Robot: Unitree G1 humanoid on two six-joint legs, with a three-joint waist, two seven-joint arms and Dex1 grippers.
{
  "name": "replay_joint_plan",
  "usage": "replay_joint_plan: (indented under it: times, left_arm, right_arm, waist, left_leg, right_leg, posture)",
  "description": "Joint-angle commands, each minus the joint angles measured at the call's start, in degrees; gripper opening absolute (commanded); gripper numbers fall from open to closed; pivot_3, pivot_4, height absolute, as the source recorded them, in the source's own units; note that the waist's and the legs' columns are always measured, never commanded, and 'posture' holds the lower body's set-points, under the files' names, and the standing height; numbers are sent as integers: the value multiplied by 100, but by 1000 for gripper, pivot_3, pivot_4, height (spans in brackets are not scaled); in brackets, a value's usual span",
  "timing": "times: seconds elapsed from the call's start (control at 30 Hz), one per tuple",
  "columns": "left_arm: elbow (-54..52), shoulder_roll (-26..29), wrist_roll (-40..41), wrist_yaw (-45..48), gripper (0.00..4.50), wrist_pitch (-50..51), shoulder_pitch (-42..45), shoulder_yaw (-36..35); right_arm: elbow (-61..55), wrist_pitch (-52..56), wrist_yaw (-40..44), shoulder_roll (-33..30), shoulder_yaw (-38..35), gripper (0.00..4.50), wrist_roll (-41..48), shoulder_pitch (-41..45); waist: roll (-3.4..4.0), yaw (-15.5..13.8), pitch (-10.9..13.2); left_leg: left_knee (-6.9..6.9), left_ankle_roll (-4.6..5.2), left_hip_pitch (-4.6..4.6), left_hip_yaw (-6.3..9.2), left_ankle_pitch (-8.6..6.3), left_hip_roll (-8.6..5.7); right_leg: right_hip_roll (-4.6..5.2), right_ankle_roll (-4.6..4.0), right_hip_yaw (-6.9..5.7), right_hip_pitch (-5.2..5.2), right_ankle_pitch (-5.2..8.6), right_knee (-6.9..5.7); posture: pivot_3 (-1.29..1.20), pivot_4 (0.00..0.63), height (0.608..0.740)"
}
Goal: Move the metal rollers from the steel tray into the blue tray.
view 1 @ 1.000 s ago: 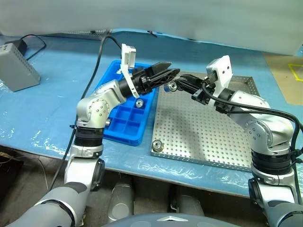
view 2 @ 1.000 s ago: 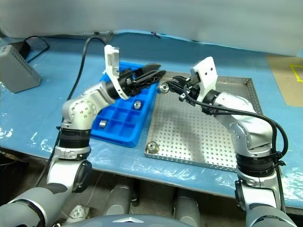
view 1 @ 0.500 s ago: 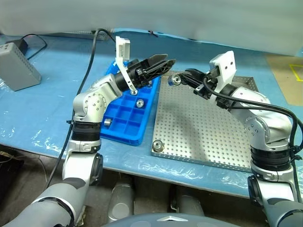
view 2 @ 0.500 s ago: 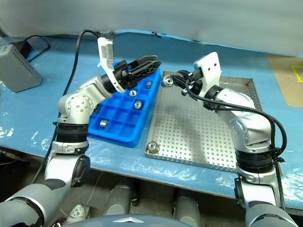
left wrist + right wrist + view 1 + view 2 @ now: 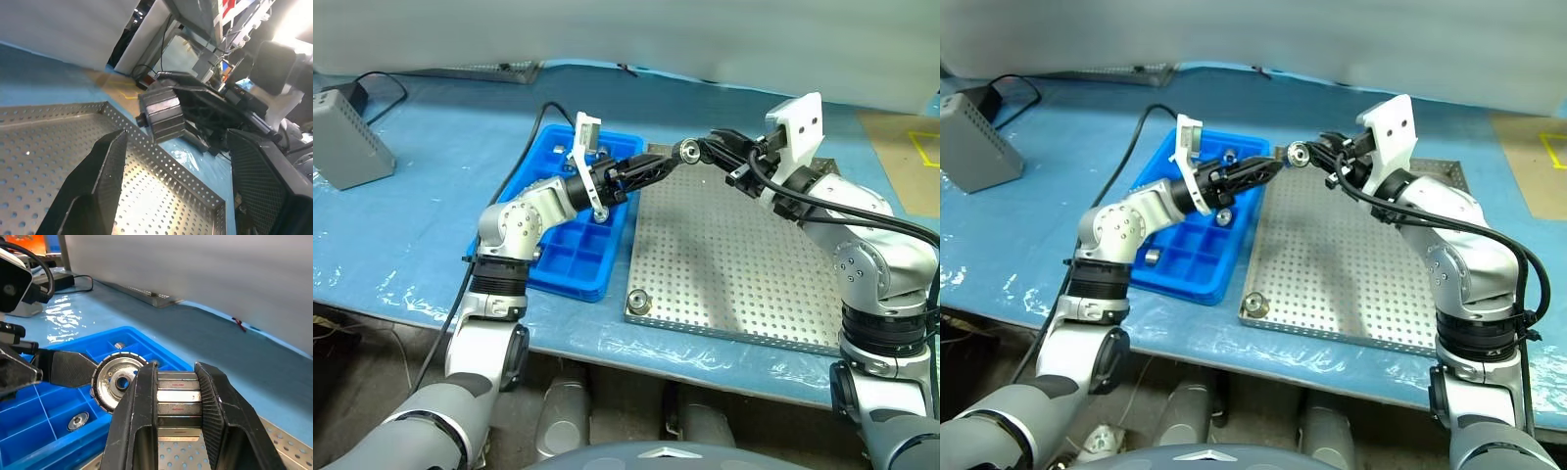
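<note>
Right wrist view: right claw [image 5: 178,404] grips roller [image 5: 177,401].

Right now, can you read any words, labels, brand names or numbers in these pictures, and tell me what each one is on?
None can be read.
No text shows on the roller in the right gripper, the blue tray, the steel tray or the grey box.
Bright coloured patches on equipment behind the table: too blurred to read.

The counter [image 5: 411,245] is covered by glossy blue sheeting. A grey box [image 5: 347,142] and black cable [image 5: 372,83] are set at its far left.
</note>
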State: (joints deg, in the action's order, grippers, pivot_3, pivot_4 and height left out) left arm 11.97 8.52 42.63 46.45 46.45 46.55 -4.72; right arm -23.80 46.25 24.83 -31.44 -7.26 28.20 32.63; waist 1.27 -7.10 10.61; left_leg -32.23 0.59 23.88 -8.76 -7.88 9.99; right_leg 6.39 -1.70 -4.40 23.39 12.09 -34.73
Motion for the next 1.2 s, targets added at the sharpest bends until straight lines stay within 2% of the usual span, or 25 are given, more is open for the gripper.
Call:
replay_joint_plan:
  times: [0.03, 0.27, 0.73, 0.83, 0.97, 1.2]
  left_arm:
    - [20, -134, 125, -13, 3390, -46, 133, -91]
    - [83, -355, 141, 75, 3390, -69, 185, -47]
    - [469, -453, 190, -22, 3390, -144, 386, -361]
    - [468, -465, 78, 24, 2771, -187, 350, -224]
    - [421, -467, -63, 21, 1429, -157, 324, -32]
    - [361, -470, -111, 20, 1429, -156, 308, 17]
  right_arm:
    - [-379, -50, -37, -22, -113, 732, 86, 82]
    - [-479, 35, -46, 2, -24, 732, 101, 101]
    - [-613, 134, -135, 51, 49, 732, 67, -79]
    - [-601, 126, -148, 45, 47, 732, 56, -88]
    - [-611, 134, -168, 52, 54, 732, 56, -93]
    - [-576, 116, -171, 24, 58, 732, 34, -89]
  waist:
    - [0, 0, 0]
    - [0, 0, 0]
    - [0, 3, 0]
    - [0, 3, 0]
    - [0, 4, 0]
    - [0, 7, 0]
  left_leg:
    - [0, 0, 0, 0, 0, 0]
    - [0, 1, 0, 0, 0, 0]
    - [0, 1, 0, 0, -1, -1]
    - [0, 1, 0, 0, -1, -1]
    - [1, 1, 0, 0, -1, 0]
    - [0, 1, 0, 0, -1, 0]
  right_leg:
    - [0, 0, 0, 0, 0, 0]
    - [0, 0, 0, 0, 0, 1]
    - [0, 0, 0, -1, 0, 2]
    - [0, 0, 0, -1, 0, 2]
    - [0, 0, 0, 0, 0, 2]
    - [0, 0, 0, 0, 0, 2]
  posture:
    - [32, 150, 740]
    - [24, 150, 740]
    - [7, 150, 740]
    - [5, 150, 740]
    - [3, 150, 740]
    - [2, 150, 740]
